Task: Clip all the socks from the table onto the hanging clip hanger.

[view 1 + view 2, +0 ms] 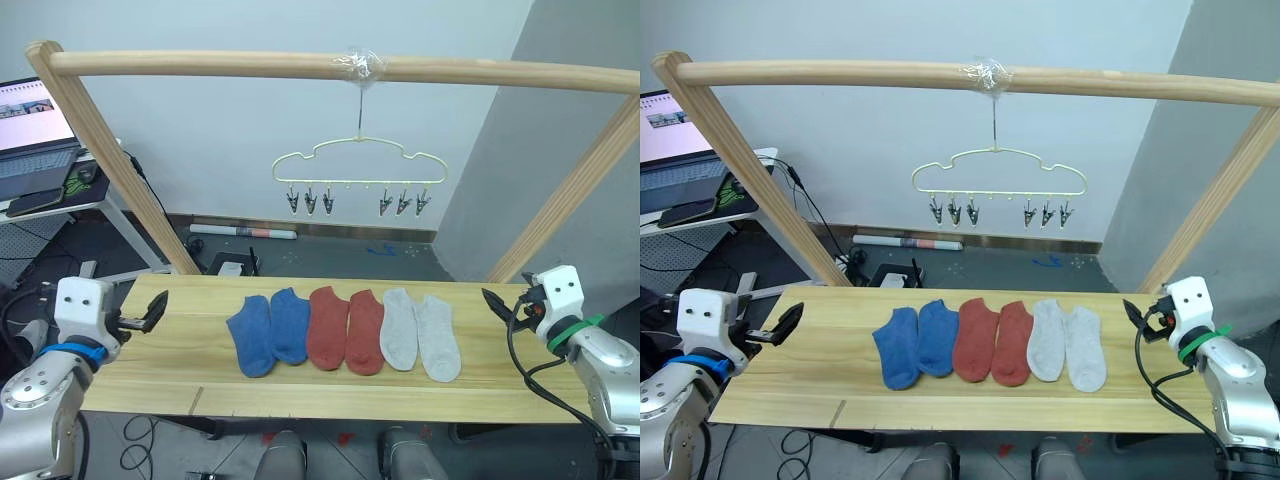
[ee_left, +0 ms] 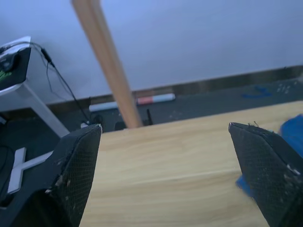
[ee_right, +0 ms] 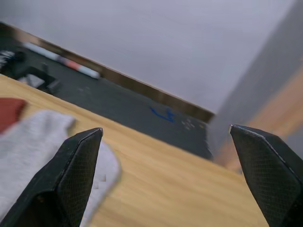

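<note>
Socks (image 1: 345, 330) lying in a touching row mid-desk (image 1: 150, 370), two blue, two rust-red, two grey, long axes running front to back. Grey pair (image 1: 422, 336) nearest right pincer (image 1: 494, 301); blue pair (image 1: 268, 331) nearest left pincer (image 1: 152, 311). Both pincers open, empty, low at desk ends, pointing inward. Clip hanger (image 1: 359, 165) hanging above and behind, clips bare.
</note>
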Motion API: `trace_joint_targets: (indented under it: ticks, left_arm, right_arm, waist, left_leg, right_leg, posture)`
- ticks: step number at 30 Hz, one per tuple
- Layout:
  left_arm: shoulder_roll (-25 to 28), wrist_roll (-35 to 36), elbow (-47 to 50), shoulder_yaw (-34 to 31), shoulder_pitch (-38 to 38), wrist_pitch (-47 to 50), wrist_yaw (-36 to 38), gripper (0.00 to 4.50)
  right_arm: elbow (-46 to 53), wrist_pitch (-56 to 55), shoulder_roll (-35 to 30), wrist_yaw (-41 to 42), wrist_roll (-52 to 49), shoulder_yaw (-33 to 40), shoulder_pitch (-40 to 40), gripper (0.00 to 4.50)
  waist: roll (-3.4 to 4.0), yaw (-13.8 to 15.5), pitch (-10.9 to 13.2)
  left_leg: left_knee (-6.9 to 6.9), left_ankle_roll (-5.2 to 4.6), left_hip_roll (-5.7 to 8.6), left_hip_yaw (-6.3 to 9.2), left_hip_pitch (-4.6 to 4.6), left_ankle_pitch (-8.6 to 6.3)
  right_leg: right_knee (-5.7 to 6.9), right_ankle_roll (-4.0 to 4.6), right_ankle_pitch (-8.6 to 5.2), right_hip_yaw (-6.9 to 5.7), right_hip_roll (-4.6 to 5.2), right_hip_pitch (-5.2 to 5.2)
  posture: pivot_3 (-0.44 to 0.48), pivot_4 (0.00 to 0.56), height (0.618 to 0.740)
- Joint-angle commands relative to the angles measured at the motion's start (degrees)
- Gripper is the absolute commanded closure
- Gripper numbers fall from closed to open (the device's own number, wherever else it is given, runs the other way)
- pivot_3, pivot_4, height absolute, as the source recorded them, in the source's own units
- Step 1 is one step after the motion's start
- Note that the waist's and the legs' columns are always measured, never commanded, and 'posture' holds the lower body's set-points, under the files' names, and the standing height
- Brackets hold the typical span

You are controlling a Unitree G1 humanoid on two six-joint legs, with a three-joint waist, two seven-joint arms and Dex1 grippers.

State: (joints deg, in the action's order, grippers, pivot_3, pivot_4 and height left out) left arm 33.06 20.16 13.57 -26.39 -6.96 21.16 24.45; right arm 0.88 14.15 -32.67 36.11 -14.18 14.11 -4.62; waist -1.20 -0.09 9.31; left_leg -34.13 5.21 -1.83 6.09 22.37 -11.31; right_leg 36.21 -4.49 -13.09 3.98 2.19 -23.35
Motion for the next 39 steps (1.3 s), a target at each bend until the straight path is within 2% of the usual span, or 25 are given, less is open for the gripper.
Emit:
trace_joint_targets:
  ticks: [1, 4, 9, 11, 16, 18, 21, 27, 31, 39]
  left_arm:
    - [-2.9, 0.2, 9.3, 5.2, 4.2, 3.9, -4.6, 0.02]
    - [-7.5, -1.1, 11.8, 9.9, 9.7, 6.4, -9.2, 0.02]
    - [-12.7, -4.2, 10.3, 15.7, 15.3, 5.7, -13.1, 0.02]
    - [-16.6, -6.6, 6.6, 19.1, 18.8, 3.5, -15.5, 0.02]
    - [-22.4, -10.4, -0.2, 22.7, 24.1, -2.4, -18.1, 0.02]
    - [-24.0, -11.5, -2.7, 23.6, 25.5, -4.5, -18.7, 0.63]
    - [-25.8, -13.1, -6.7, 24.4, 27.5, -6.7, -19.6, 1.48]
    - [-27.1, -15.0, -11.8, 24.3, 30.1, -10.7, -20.6, 1.48]
    - [-29.3, -18.7, -20.0, 24.5, 35.4, -16.2, -25.6, 1.48]
    - [-31.0, -21.3, -28.2, 24.3, 40.1, -21.9, -29.5, 1.48]
  right_arm:
    - [6.0, 1.5, -1.1, 5.6, -5.2, -2.1, -5.0, 0.00]
    - [8.5, 4.2, -1.3, 8.9, -8.1, -4.7, -9.6, 0.00]
    - [11.5, 8.4, -0.6, 10.0, -11.1, -7.1, -13.4, 0.00]
    - [13.3, 10.3, 0.0, 10.0, -12.0, -8.9, -15.2, 0.00]
    - [16.6, 13.6, 0.8, 9.7, -14.2, -11.0, -17.6, 0.00]
    - [17.5, 14.7, 0.8, 9.7, -14.9, -11.3, -18.1, 0.00]
    - [18.6, 16.7, 0.4, 9.2, -15.9, -11.0, -19.0, 0.00]
    - [19.0, 18.1, 0.2, 8.9, -16.6, -11.1, -20.5, 0.00]
    - [19.5, 18.7, 0.1, 8.6, -16.8, -11.3, -21.4, 0.00]
    - [20.6, 20.0, -0.4, 8.1, -17.4, -11.0, -21.5, 0.00]
  waist:
    - [0.07, 0.0, 0.3]
    - [-0.04, 0.0, 0.8]
    - [-0.21, -0.1, 1.2]
    - [-0.22, 0.0, 1.4]
    - [-0.15, -0.2, 1.9]
    - [-0.22, -0.3, 2.2]
    - [-0.24, -0.4, 2.4]
    - [-0.23, -1.2, 2.9]
    - [-0.32, -1.5, 3.5]
    - [-0.36, -2.0, 4.3]
  left_leg:
    - [-0.08, 0.00, 0.00, 0.01, 0.01, 0.00]
    - [-0.24, 0.00, 0.01, 0.04, 0.06, 0.00]
    - [-0.25, -0.01, 0.01, 0.11, 0.15, -0.01]
    - [-0.26, -0.03, 0.04, 0.12, 0.20, -0.03]
    - [-0.56, -0.04, 0.06, 0.16, 0.37, -0.03]
    - [-0.66, -0.04, 0.06, 0.17, 0.40, -0.03]
    - [-0.69, -0.04, 0.07, 0.18, 0.46, -0.03]
    - [-0.67, -0.07, 0.07, 0.19, 0.56, -0.05]
    - [-0.75, -0.08, 0.09, 0.19, 0.59, -0.05]
    - [-0.70, -0.16, 0.09, 0.19, 0.66, -0.10]
  right_leg:
    - [0.00, 0.00, 0.00, 0.00, 0.00, 0.02]
    - [0.07, -0.04, 0.02, 0.00, -0.03, 0.05]
    - [0.09, -0.03, 0.02, 0.01, -0.11, 0.04]
    - [0.07, -0.03, 0.02, 0.01, -0.10, 0.03]
    - [0.07, -0.15, 0.09, 0.01, -0.11, 0.01]
    - [0.07, -0.21, 0.12, 0.01, -0.11, 0.01]
    - [0.06, -0.23, 0.13, 0.01, -0.11, -0.01]
    - [0.06, -0.24, 0.14, 0.01, -0.11, -0.11]
    - [0.05, -0.32, 0.19, 0.02, -0.11, -0.11]
    - [-0.05, -0.62, 0.35, 0.03, -0.11, -0.16]
  posture:
    - [0.077, 0.178, 0.740]
    - [0.067, 0.190, 0.740]
    - [0.059, 0.193, 0.740]
    - [0.036, 0.208, 0.740]
    - [0.007, 0.220, 0.740]
    - [0.007, 0.220, 0.740]
    - [-0.022, 0.223, 0.740]
    - [-0.032, 0.233, 0.740]
    - [-0.049, 0.248, 0.740]
    - [-0.066, 0.251, 0.740]
